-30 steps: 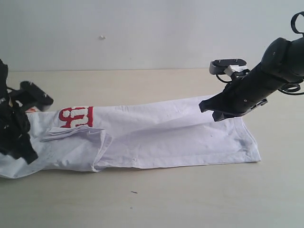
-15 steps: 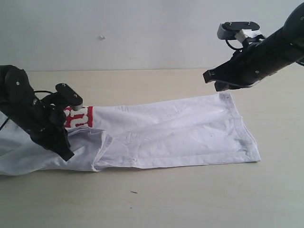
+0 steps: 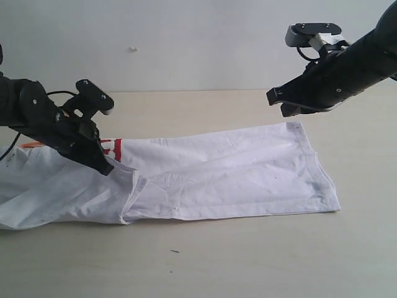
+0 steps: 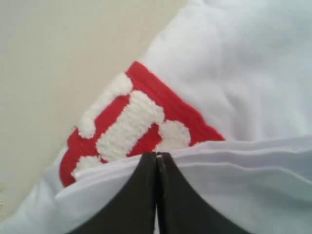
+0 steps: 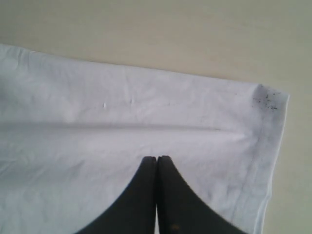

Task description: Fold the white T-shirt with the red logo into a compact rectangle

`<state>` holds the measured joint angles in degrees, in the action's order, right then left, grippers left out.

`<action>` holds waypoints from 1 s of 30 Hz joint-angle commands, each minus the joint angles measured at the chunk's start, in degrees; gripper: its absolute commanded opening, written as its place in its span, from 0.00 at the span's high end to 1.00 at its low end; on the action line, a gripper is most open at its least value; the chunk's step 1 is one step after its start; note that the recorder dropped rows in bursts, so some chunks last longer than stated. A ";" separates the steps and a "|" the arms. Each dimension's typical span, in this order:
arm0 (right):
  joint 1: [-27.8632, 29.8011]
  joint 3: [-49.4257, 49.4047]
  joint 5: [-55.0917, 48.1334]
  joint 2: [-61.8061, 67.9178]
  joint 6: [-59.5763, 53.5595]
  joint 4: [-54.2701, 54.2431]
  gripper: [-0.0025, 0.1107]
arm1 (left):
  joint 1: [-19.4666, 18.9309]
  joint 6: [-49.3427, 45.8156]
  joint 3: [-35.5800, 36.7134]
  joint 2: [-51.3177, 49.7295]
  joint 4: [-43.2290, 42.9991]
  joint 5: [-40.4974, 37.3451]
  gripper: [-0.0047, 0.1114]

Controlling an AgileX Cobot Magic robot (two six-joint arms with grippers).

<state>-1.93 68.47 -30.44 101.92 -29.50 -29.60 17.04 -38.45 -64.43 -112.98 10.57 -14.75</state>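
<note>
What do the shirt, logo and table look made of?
Shirt: thin matte white cloth, likely cotton; soft creases, stitched hem. Logo: fuzzy white letters on red backing, looks embroidered. Table: smooth pale beige, perhaps laminate; no grain shows.

A pale beige table [image 3: 260, 261] carries the white T-shirt [image 3: 236, 177], stretched left to right; a dark speck [image 3: 175, 251] lies nearer.

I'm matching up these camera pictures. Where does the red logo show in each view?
Exterior view: red logo left of centre, partly hidden behind the left end effector.
Left wrist view: mid-picture, just beyond that end effector.
Right wrist view: not in it.
Shared landmark: the white T-shirt, in all three.
</note>
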 commanded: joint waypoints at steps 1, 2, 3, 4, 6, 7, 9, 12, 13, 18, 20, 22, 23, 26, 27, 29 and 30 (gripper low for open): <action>-0.06 -0.07 0.64 -0.59 -0.73 -0.19 0.98 | 0.14 1.61 -0.36 0.51 0.87 0.35 0.96; -0.06 -0.07 0.64 -0.59 -0.73 -0.19 0.98 | 0.14 1.92 -0.36 1.08 0.87 -0.45 0.96; -0.06 -0.07 0.64 -0.59 -0.86 -0.19 0.98 | 0.14 2.07 -0.36 1.74 0.87 -1.46 0.96; -0.06 -0.07 0.45 -0.59 -0.86 -0.19 0.98 | 0.14 2.07 -0.36 2.56 0.87 -2.28 0.96; -0.06 -0.07 -0.04 -1.05 -0.86 -0.19 0.98 | 0.14 2.07 -0.36 4.58 0.87 -4.92 0.96; -0.06 -0.07 -0.44 -1.35 -0.86 -0.28 0.98 | 0.14 2.07 -0.36 5.51 0.87 -6.32 0.96; -0.06 -0.07 -1.18 -2.90 -0.89 -1.30 0.98 | 0.14 2.94 -0.04 8.07 0.87 -8.29 0.96; -0.06 -0.07 -2.13 -5.85 -0.89 -1.71 0.98 | 0.14 5.47 1.53 12.21 0.87 -8.81 0.96; -0.06 -0.07 -2.52 -6.92 -0.89 -1.71 0.98 | 0.14 6.28 2.08 13.74 0.87 -8.81 0.96; -0.06 -0.07 -5.51 -10.26 -0.89 -1.59 0.98 | 0.14 7.83 5.22 20.40 1.17 -8.60 0.96; -0.06 -0.07 -7.49 -10.84 -0.89 -1.26 0.98 | 0.02 9.74 6.75 22.41 1.17 -8.72 0.96; -0.06 -0.07 -9.52 -11.21 -0.89 -1.01 0.98 | -0.96 12.04 9.03 24.15 1.17 -8.30 0.96; -0.06 -0.07 -10.27 -11.33 -0.89 -0.38 0.98 | -1.75 12.61 10.26 24.83 1.17 -7.91 0.96; -0.06 -0.07 -11.11 -13.14 0.99 1.88 0.98 | -4.83 14.63 13.30 26.40 1.29 -6.66 0.96; -0.06 -0.07 -11.11 -14.08 1.50 2.58 0.98 | -6.53 16.74 14.03 26.98 1.29 -5.94 0.96; -0.06 -0.18 -10.12 -16.09 1.72 2.68 0.98 | -8.70 18.82 14.63 27.37 1.75 -5.40 0.96; -0.06 -0.18 -9.68 -17.45 1.72 2.68 0.98 | -10.28 19.31 14.70 27.49 2.31 -5.52 0.96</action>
<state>-1.93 68.47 -41.15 87.69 -28.29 -27.52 9.61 -22.03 -50.39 -86.56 11.39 -21.81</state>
